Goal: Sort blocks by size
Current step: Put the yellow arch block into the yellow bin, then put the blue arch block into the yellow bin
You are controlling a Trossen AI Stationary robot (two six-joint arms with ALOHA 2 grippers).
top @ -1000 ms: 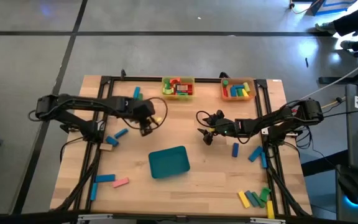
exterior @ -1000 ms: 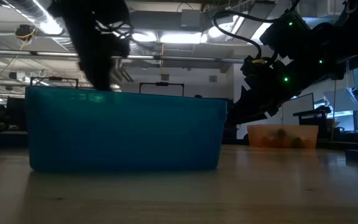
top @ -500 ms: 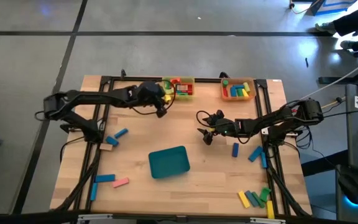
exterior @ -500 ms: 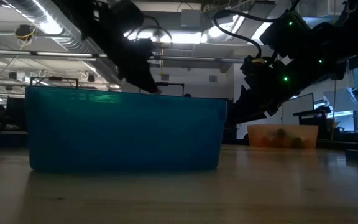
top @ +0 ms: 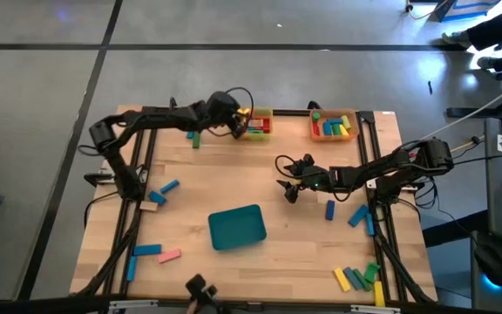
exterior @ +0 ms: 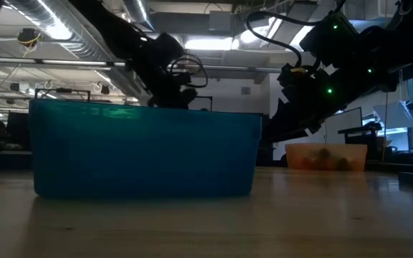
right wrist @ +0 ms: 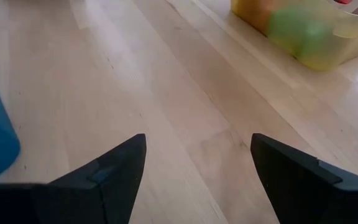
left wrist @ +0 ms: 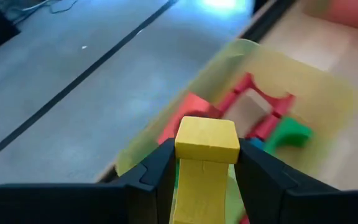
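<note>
My left gripper (top: 236, 123) is at the near-left rim of the yellow tray (top: 253, 112) at the table's far edge, shut on a yellow block (left wrist: 206, 140). The tray holds red and green blocks (left wrist: 272, 118). My right gripper (top: 288, 187) is open and empty over bare wood right of the table's middle; its fingers stand wide apart in the right wrist view (right wrist: 197, 180). Loose blocks lie flat on the table: blue (top: 169, 187), green and blue (top: 195, 135), blue and pink (top: 157, 252). My left gripper pinches the yellow block between its two fingers, on two opposite sides (left wrist: 185, 168). The block's squarish end (left wrist: 207, 138) sticks out past the fingertips. The block is lifted clear, above the yellow tray's rim (left wrist: 166, 130).
An orange tray (top: 334, 125) with blocks stands at the far right. A teal tray (top: 237, 227) stands near the table's middle and fills the low view (exterior: 145, 154). More blocks lie at the right (top: 330, 209) and the near right corner (top: 358, 277).
My left gripper has gone from the table's left middle toward the far edge and to the right, up to the yellow tray, carrying the yellow block clear of the table. My right arm has kept still.
</note>
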